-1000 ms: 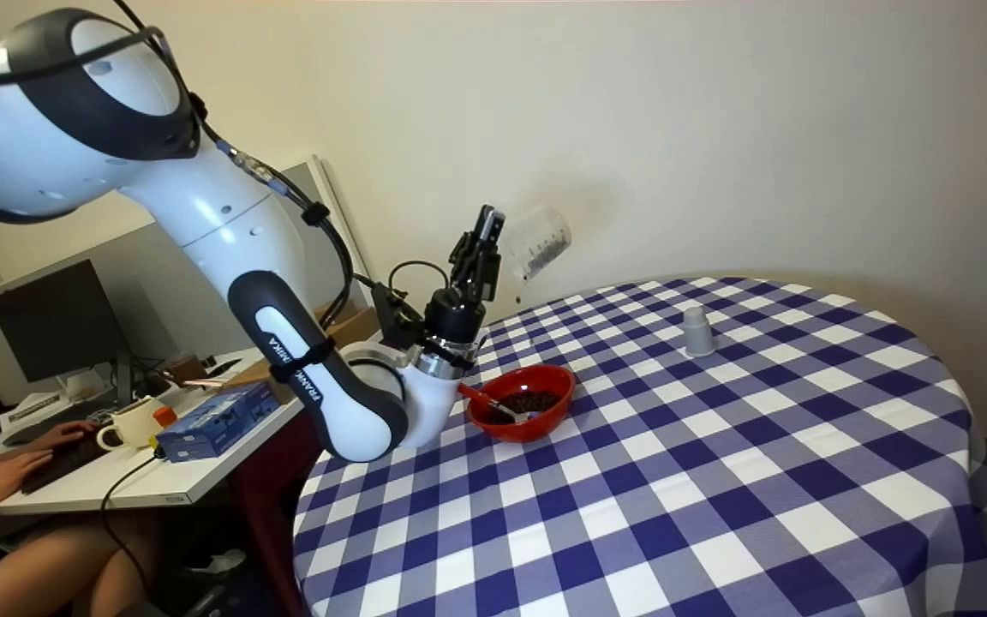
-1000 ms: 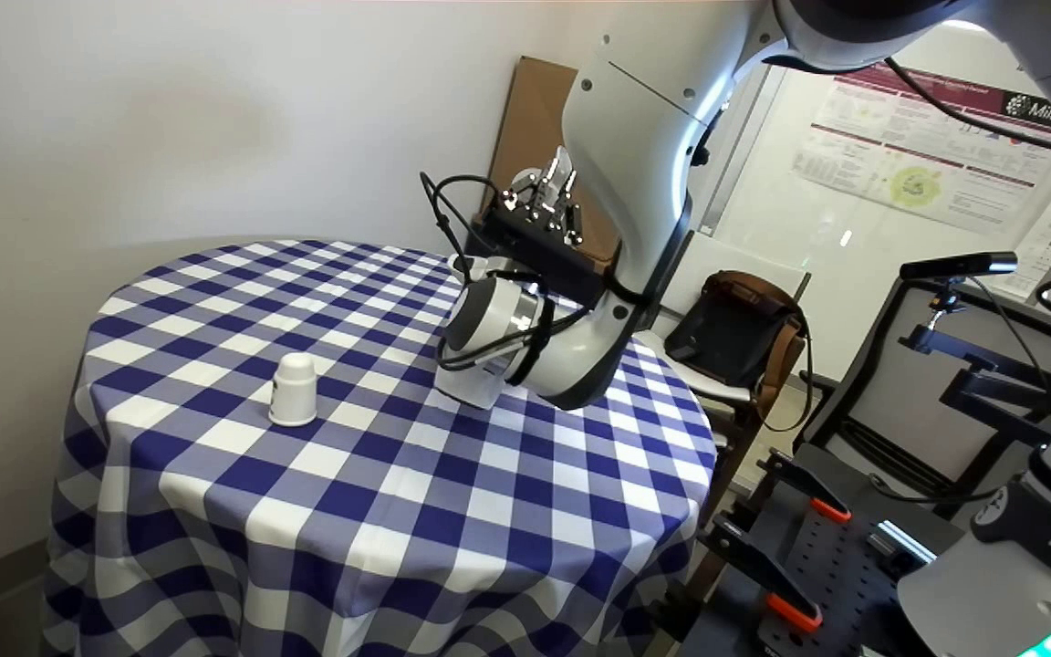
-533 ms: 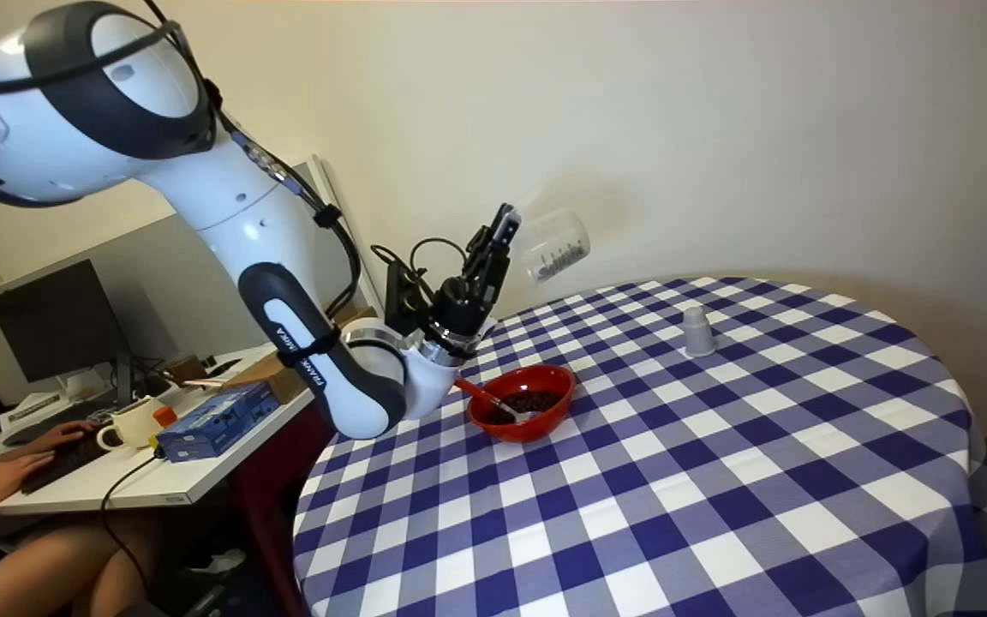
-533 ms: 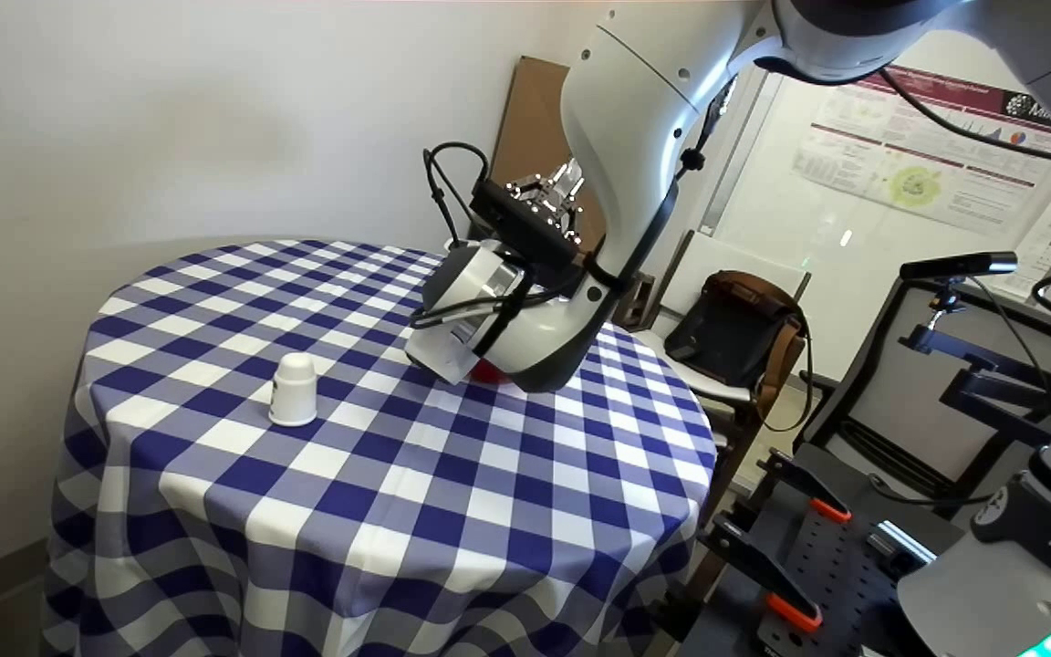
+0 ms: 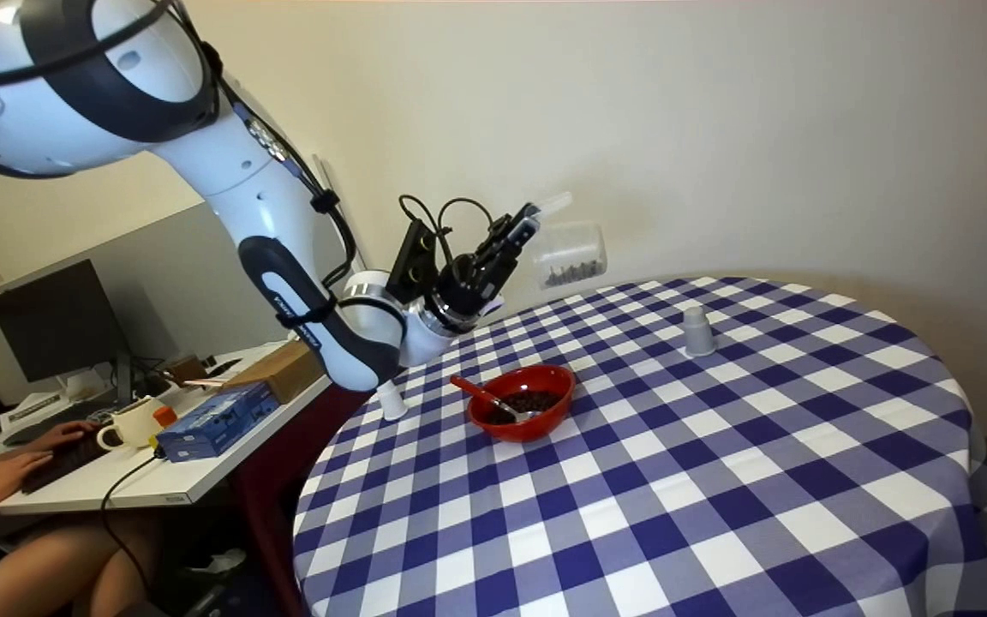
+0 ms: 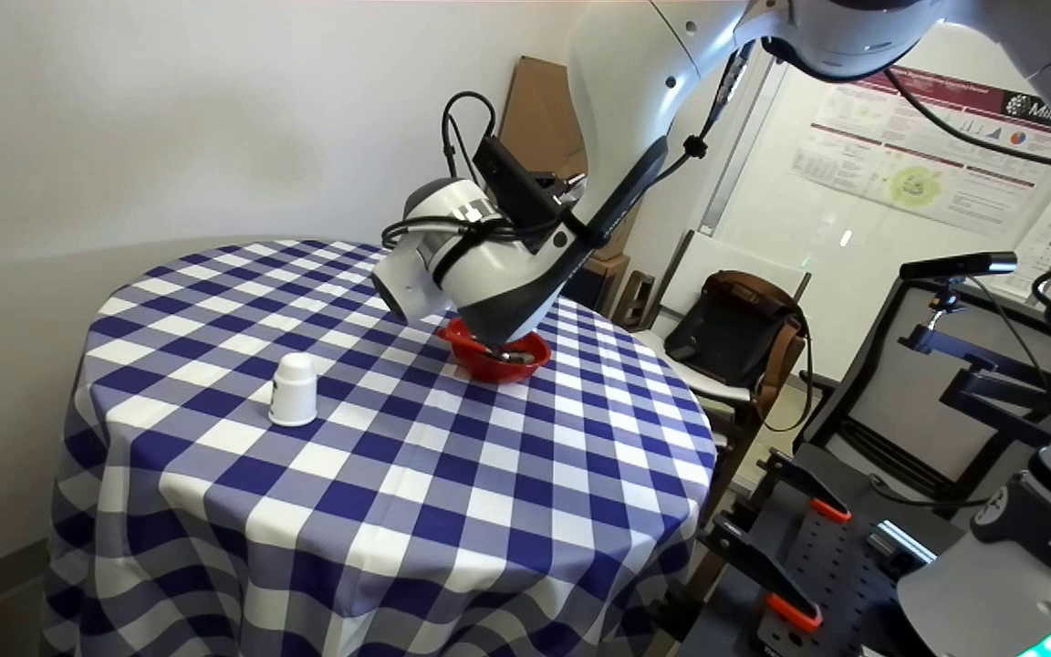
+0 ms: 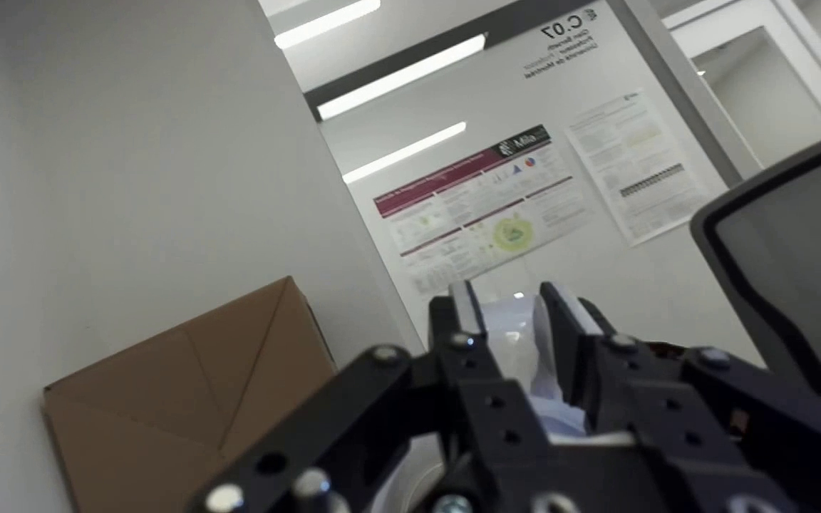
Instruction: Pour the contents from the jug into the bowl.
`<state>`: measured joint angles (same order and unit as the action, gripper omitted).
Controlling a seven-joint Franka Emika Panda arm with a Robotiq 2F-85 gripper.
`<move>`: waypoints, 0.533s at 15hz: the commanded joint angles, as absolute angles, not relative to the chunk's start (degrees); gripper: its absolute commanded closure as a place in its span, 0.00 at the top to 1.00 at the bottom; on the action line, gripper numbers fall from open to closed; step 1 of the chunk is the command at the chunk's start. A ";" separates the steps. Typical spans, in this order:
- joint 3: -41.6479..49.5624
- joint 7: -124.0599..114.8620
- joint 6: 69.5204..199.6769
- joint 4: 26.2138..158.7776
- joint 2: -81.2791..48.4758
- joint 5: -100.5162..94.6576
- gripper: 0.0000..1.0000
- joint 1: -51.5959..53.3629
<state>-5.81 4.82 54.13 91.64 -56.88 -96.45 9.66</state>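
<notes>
My gripper (image 5: pixel 529 216) is shut on the clear jug (image 5: pixel 571 244), holding it by its handle in the air. The jug lies nearly on its side, higher than the red bowl (image 5: pixel 558 411). Dark bits or marks line its lower side; I cannot tell which. In the wrist view my gripper (image 7: pixel 504 303) has the jug's clear handle (image 7: pixel 514 349) between its fingers. The bowl stands on the checked table with dark contents and a red-handled utensil (image 5: pixel 478 391). The bowl (image 6: pixel 494 367) also shows in an exterior view where the arm hides the jug.
A white tapered object stands on the table in both exterior views (image 5: pixel 698 332) (image 6: pixel 294 391). A small white object (image 5: pixel 391 400) stands near the table edge. A wall (image 5: pixel 759 154) rises behind. A person sits at a desk with a blue box (image 5: pixel 218 422).
The gripper has tipped over to the right and the jug has turned from mouth-down tilt to nearly level, shifting slightly right. One second ago a small bit was falling below the jug.
</notes>
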 commanded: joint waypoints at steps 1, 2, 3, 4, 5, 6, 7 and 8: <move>-7.07 11.05 58.49 88.66 -54.40 -91.33 0.12 7.36; -6.86 13.31 60.31 88.17 -53.57 -90.64 0.12 6.72; -6.72 15.35 61.99 87.57 -52.88 -89.73 0.12 6.08; -6.50 17.44 63.80 86.72 -52.21 -88.91 0.12 5.23; -6.38 19.38 65.34 85.85 -51.67 -87.76 0.12 4.43; -6.12 21.59 67.27 84.87 -51.05 -86.90 0.12 3.36; -6.00 23.48 68.74 83.87 -50.65 -85.60 0.12 2.49; -5.90 25.19 70.22 82.85 -50.26 -84.11 0.13 1.51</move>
